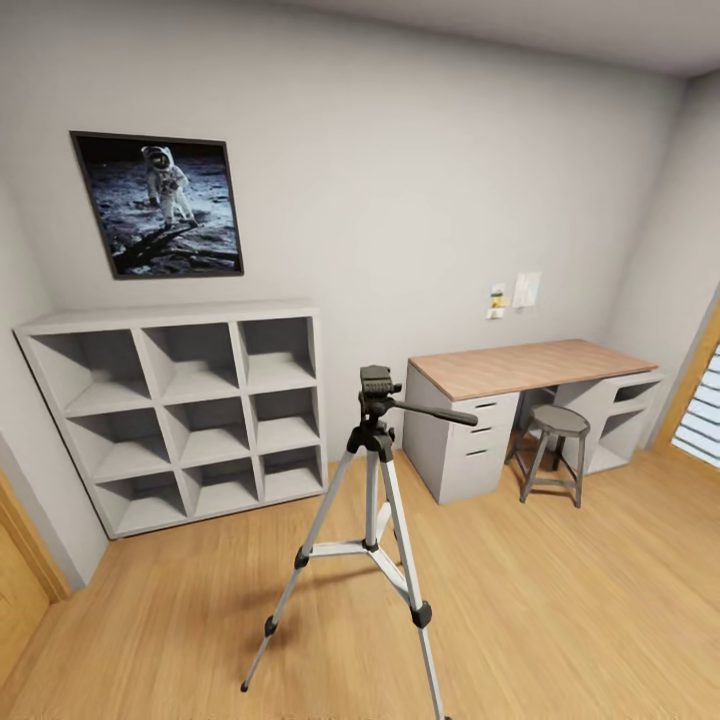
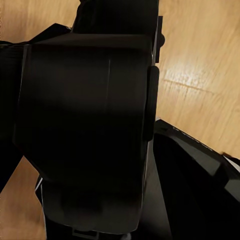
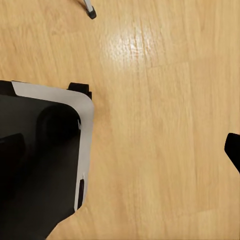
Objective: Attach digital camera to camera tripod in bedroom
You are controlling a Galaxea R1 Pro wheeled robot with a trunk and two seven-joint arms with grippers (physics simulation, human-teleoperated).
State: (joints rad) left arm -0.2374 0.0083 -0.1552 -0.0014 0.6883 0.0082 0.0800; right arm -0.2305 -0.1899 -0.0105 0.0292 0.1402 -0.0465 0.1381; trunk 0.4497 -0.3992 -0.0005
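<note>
Near the middle of the light wood floor [image 1: 560, 620] stands the camera tripod [image 1: 371, 520], upright on its three spread silver legs, its black head topped by a bare mounting plate and its long pan handle pointing toward the desk [image 1: 530, 368]. Behind it, against the pale grey wall, we see a white cube shelf [image 1: 180, 410] under an astronaut poster [image 1: 160, 205]. The wood-topped white desk fills the far corner of the bedroom, and a round-seated grey stool [image 1: 556, 450] stands just in front of it. A wood-framed window [image 1: 700, 400] shows at the room's edge beyond the desk. From our left wrist, dark robot housing [image 2: 85, 130] blocks most of the floor, and we cannot tell how that gripper stands. From our right wrist we see a black-and-white robot body [image 3: 45, 160] over the floorboards and one tripod foot [image 3: 90, 12]; that gripper's state we cannot tell either.
</note>
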